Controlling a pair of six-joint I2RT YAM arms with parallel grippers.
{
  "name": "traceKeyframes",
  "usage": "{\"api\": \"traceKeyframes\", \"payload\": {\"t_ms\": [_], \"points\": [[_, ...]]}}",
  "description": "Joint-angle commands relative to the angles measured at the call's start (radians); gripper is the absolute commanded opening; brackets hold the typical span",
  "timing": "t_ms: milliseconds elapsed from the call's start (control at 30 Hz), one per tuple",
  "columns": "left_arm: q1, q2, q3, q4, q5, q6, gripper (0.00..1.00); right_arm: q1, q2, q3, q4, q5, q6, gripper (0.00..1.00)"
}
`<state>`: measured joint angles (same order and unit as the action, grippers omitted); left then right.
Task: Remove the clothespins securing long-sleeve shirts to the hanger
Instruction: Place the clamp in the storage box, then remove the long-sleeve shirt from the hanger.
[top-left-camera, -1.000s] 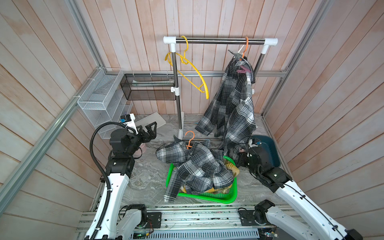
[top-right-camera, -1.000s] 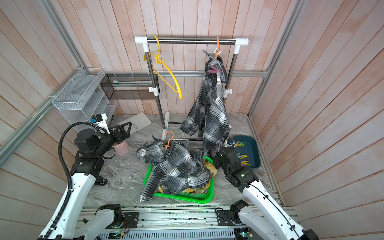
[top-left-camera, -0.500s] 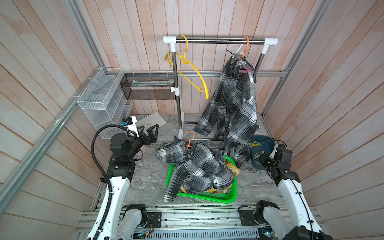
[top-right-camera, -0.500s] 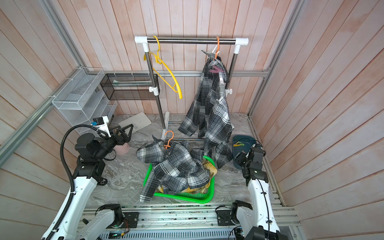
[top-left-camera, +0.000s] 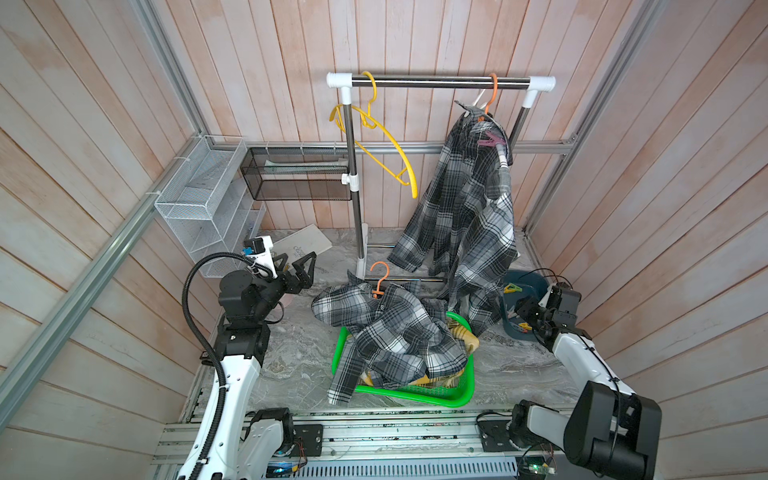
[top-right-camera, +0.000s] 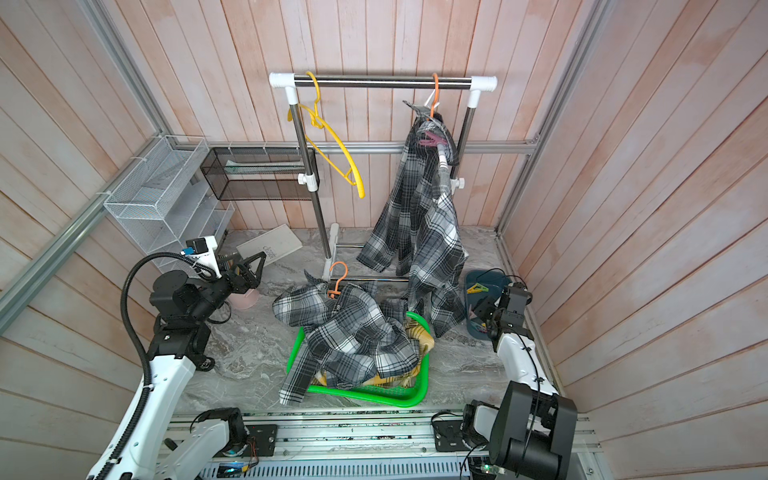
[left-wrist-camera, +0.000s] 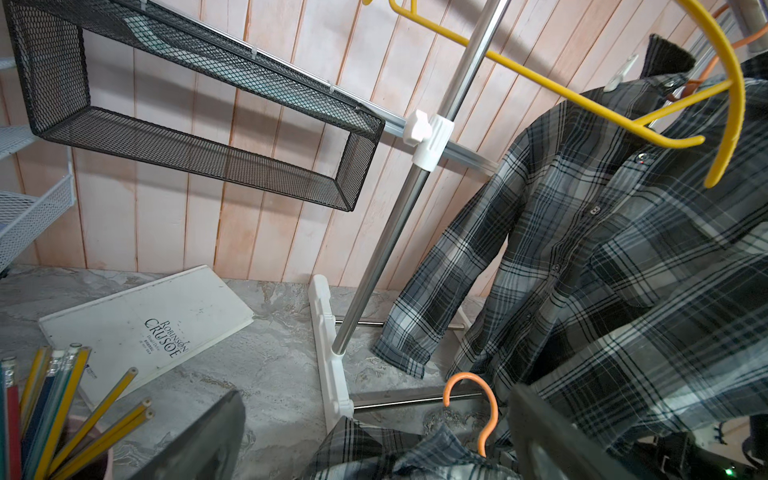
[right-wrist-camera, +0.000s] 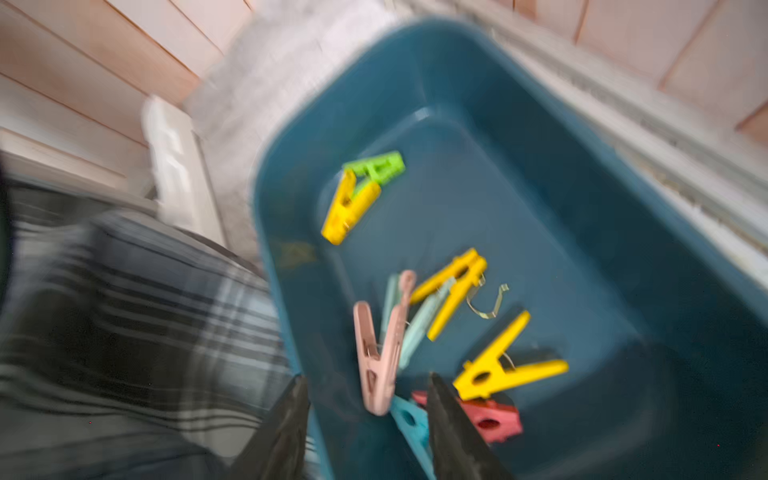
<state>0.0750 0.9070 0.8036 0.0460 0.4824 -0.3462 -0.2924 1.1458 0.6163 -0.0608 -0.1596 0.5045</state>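
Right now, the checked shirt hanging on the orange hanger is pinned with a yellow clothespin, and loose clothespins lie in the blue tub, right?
Not quite: the clothespin on the hanging checked shirt is mauve-pink, not yellow, as both top views show. The shirt does hang on the orange hanger, and loose clothespins do lie in the blue tub.

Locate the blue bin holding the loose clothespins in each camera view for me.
Top views: blue bin at the floor's right edge, in both.
Left wrist: not in it.
Right wrist: fills the middle and right.
Shared landmark: the hanging plaid shirt, its hem beside the bin.
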Motion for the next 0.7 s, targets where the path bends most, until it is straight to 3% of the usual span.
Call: {"api": "traceKeyframes", "payload": {"t_ms": [0, 133, 200, 333, 533, 667], "points": [[0.01, -0.005, -0.032, 0.061, 0.04, 0.03, 1.0, 0.001, -0.12, 0.063, -0.045, -0.051, -0.007, 0.51], [0.014, -0.001, -0.119, 0.194, 0.156, 0.065, 1.0, 0.118, -0.265, 0.129, -0.261, -0.047, -0.014, 0.51], [0.018, 0.018, -0.148, 0.25, 0.172, 0.073, 1.0, 0.26, -0.311, 0.152, -0.36, 0.02, -0.012, 0.51], [0.04, 0.105, -0.09, 0.181, 0.224, 0.074, 1.0, 0.566, -0.371, 0.181, -0.501, 0.186, 0.049, 0.5], [0.063, 0.078, -0.104, 0.276, 0.257, -0.001, 0.99, 0.9, -0.602, 0.094, -0.494, 0.29, 0.159, 0.42], [0.067, 0.055, -0.103, 0.261, 0.246, 0.008, 0.99, 1.037, -0.623, 0.053, -0.421, 0.169, 0.09, 0.4]]}}
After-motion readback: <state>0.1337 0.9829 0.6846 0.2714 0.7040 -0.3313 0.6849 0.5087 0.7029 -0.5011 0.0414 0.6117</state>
